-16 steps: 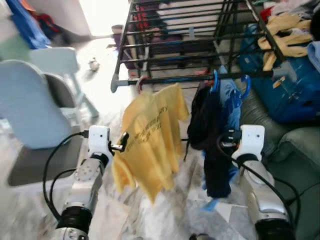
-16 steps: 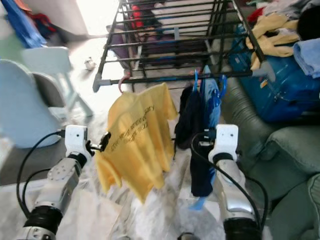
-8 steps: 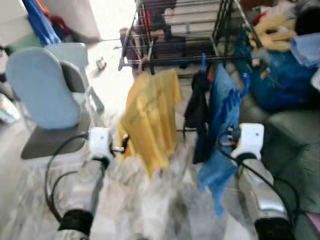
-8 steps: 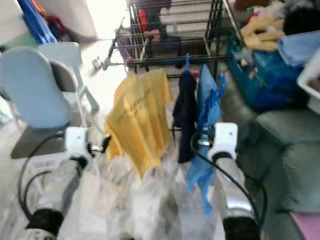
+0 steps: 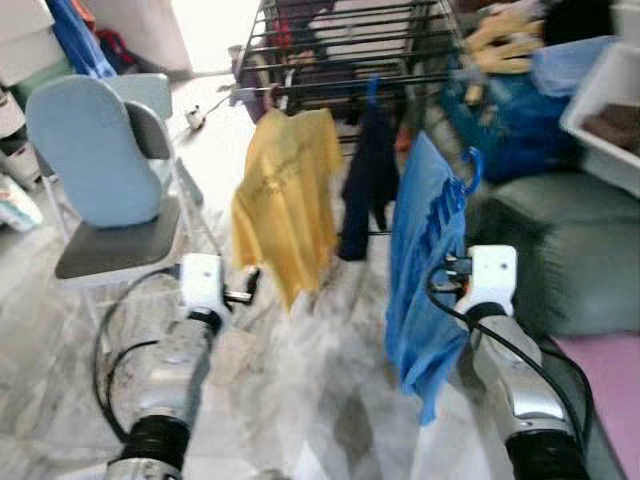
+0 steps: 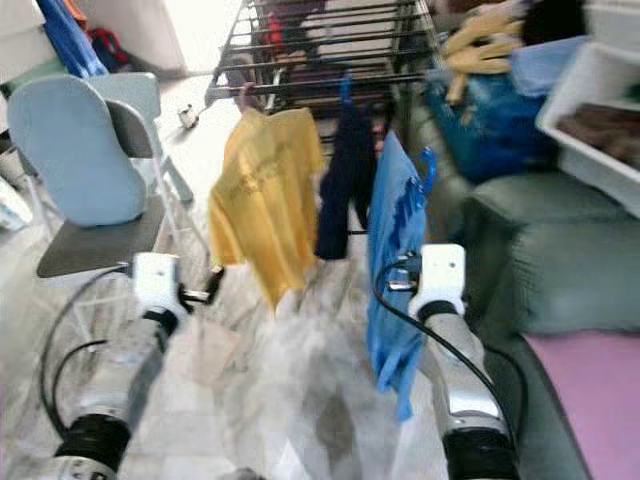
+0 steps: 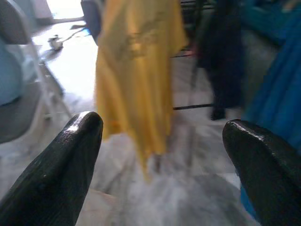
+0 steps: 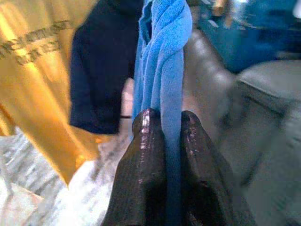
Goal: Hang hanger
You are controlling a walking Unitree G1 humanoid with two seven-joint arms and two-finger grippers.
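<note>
The right gripper (image 8: pixel 164 132) pinches a blue garment (image 5: pixel 425 260) on its blue hanger (image 5: pixel 468 168), held away from the drying rack (image 5: pixel 340 60). The left gripper (image 7: pixel 164 141) is spread wide and empty, before the rack's yellow shirt (image 5: pixel 288 195).

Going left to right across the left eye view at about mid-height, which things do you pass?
Light blue chair → yellow shirt → dark garment → blue garment pinched in the right gripper → grey-green sofa.
</note>
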